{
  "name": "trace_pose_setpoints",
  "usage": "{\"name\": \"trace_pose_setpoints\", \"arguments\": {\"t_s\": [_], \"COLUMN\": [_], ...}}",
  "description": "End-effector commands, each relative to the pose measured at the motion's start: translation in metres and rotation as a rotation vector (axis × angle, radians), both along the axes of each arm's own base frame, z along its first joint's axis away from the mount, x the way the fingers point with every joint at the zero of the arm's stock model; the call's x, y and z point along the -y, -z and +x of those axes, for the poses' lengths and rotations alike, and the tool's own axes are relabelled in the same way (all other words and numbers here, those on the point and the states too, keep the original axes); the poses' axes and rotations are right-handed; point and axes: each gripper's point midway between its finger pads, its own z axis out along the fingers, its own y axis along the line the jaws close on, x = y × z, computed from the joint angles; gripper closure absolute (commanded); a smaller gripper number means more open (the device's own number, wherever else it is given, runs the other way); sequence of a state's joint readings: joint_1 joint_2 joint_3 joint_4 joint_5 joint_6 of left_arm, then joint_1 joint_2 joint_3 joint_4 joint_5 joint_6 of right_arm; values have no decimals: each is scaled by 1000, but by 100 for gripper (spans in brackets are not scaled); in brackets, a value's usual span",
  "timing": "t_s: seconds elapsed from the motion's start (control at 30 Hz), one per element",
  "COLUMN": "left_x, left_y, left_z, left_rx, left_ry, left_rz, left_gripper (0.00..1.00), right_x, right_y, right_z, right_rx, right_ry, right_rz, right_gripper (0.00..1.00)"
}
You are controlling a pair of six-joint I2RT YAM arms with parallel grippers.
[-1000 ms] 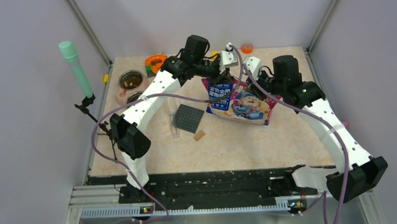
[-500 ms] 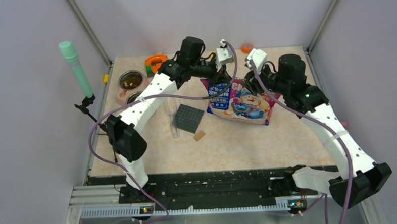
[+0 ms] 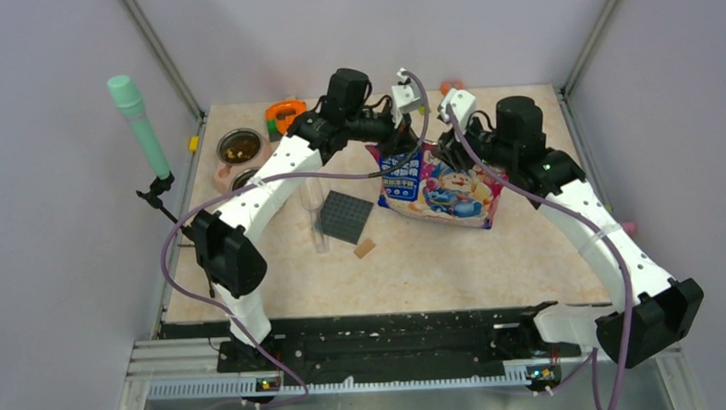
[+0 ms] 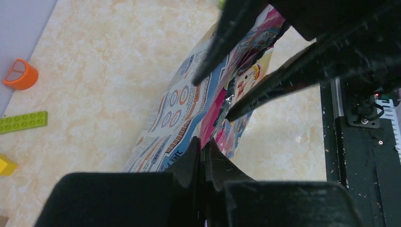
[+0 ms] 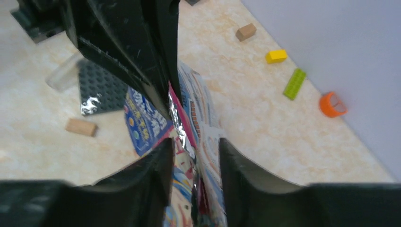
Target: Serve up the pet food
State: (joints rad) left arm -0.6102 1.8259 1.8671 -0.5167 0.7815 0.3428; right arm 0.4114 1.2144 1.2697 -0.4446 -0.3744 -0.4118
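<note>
Opening cat food bag [image 3: 437, 188]: left gripper [image 4: 204, 146] clamped on top edge, right gripper [image 5: 194, 146] apart astride it; next, probably clamp and pull.

What the views keep back around the claws

The pet food is out of sight inside the bag [image 3: 437, 185]; the bag's top edge vanishes between the pressed-together fingers of the left claw [image 4: 204, 150]; behind the right claw [image 5: 193, 153] the bag runs off the picture's edge, its print blurred there; from above, both claws' fingertips are too small and dark to make out; well left of the left claw, the bowl's [image 3: 239, 147] contents are too small to tell.
</note>
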Motion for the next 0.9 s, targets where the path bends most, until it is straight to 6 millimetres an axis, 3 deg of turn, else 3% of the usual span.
{"name": "trace_pose_setpoints", "arguments": {"t_s": [0.0, 0.1, 0.13, 0.17, 0.27, 0.3, 0.37, 0.4, 0.47, 0.53, 0.57, 0.6, 0.63, 0.67, 0.7, 0.77, 0.8, 0.87], "left_x": [-3, -3, -3, -3, -4, -5, -11, -14, -20, -25, -27, -28, -28, -28, -28, -29, -30, -31], "left_y": [-42, -41, -41, -41, -39, -38, -31, -28, -18, -11, -8, -7, -7, -7, -8, -13, -15, -23], "left_z": [-11, -10, -10, -10, -10, -8, -8, -7, -5, -3, -1, 1, 3, 9, 15, 20, 21, 22], "left_rx": [48, 39, 36, 34, 33, 29, 11, 9, -1, -11, -15, -17, -20, -26, -30, -25, -19, 18], "left_ry": [10, 6, 5, 4, 0, -14, -10, -18, -32, -37, -40, -36, -42, -74, -100, -124, -133, -142], "left_rz": [-94, -95, -96, -97, -90, -81, -58, -43, -10, 15, 21, 20, 18, 18, 13, -2, -11, -42], "left_gripper": [100, 100, 100, 100, 100, 85, 43, 34, 30, 34, 41, 59, 90, 100, 100, 100, 100, 100], "right_x": [-22, -26, -27, -27, -21, -21, -20, -20, -19, -17, -15, -14, -12, -8, -5, 3, 9, 20], "right_y": [-11, -10, -11, -12, -17, -21, -27, -29, -29, -30, -30, -31, -31, -30, -27, -16, -10, -2], "right_z": [6, 12, 13, 16, 20, 18, 16, 15, 14, 12, 11, 10, 10, 10, 11, 11, 10, 11], "right_rx": [23, 47, 59, 66, 89, 106, 132, 133, 129, 132, 135, 141, 144, 140, 137, 120, 112, 111], "right_ry": [-55, -47, -51, -37, 10, 11, 10, 9, 8, 11, 14, 16, 24, 39, 51, 75, 91, 127], "right_rz": [79, 83, 79, 77, 93, 109, 124, 125, 120, 113, 108, 105, 101, 90, 74, 13, -20, -77], "right_gripper": [43, 38, 60, 96, 100, 100, 100, 100, 100, 100, 100, 100, 100, 100, 99, 58, 48, 45]}}
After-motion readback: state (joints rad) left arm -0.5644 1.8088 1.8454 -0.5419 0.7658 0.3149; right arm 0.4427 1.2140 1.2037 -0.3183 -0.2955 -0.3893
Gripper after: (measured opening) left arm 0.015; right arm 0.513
